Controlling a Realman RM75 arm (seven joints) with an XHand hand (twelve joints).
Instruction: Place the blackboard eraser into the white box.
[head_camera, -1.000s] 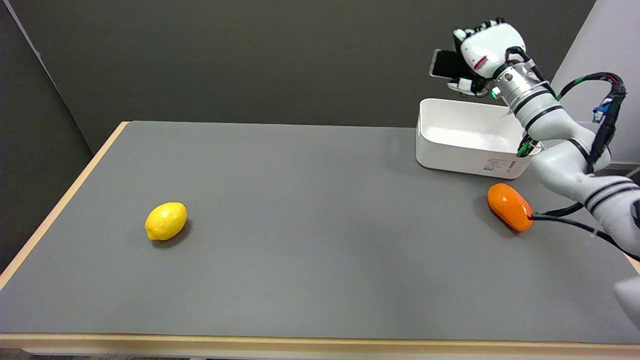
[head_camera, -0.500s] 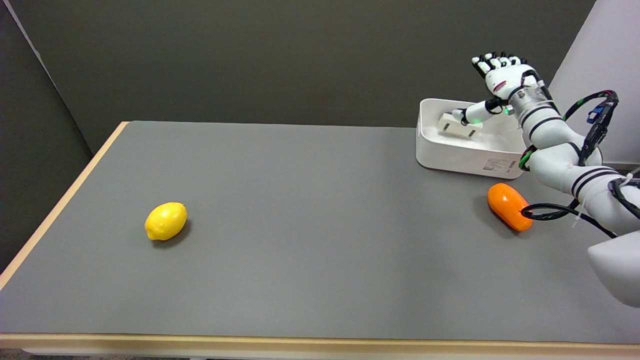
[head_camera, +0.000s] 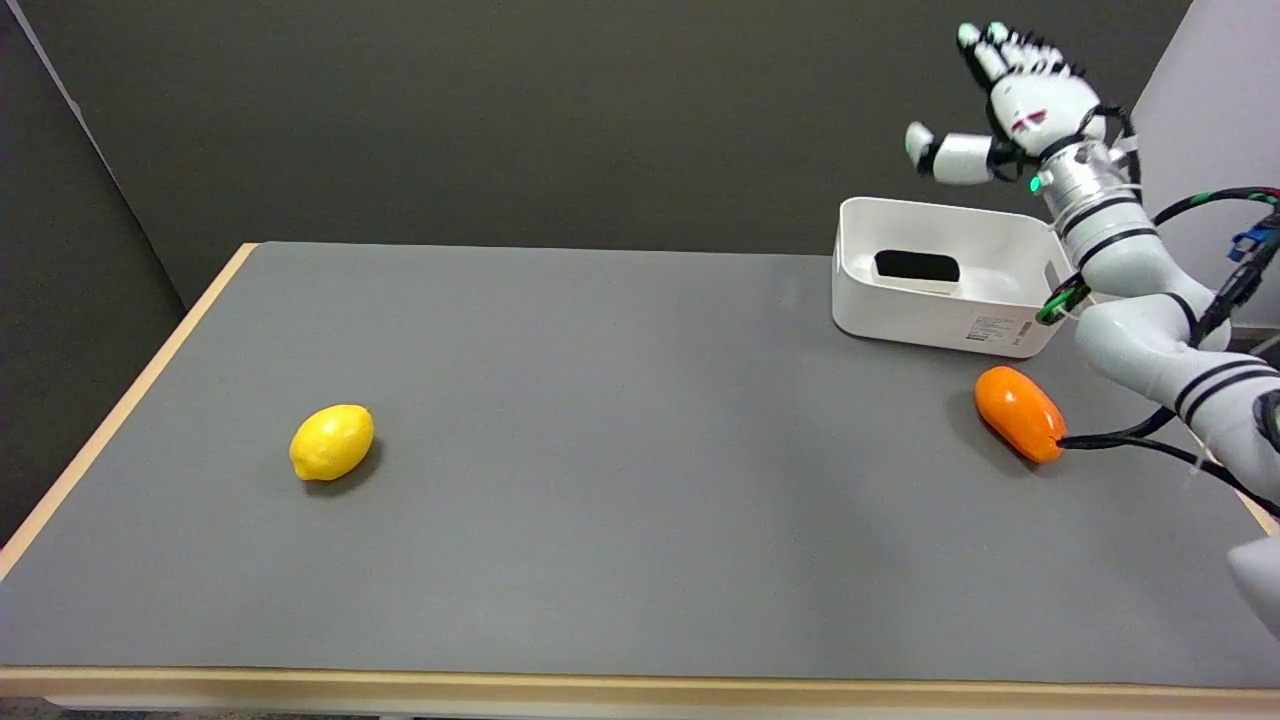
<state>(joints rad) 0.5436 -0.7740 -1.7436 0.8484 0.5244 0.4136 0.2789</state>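
Observation:
The blackboard eraser (head_camera: 917, 266) lies inside the white box (head_camera: 940, 315) at the table's far right, its black face up, near the box's left side. My right hand (head_camera: 1010, 100) hangs in the air above the box's right rear corner, fingers spread upward and thumb stretched to the left, holding nothing. It is well clear of the eraser and the box.
An orange oval fruit (head_camera: 1019, 413) lies just in front of the box, next to a black cable from my arm. A yellow lemon (head_camera: 332, 441) sits far to the left on the grey table (head_camera: 620, 470). A pale wall panel stands at the right.
The hand let go of the eraser over the box, and it came to rest inside black face up. The hand then rose above the box with its fingers spread.

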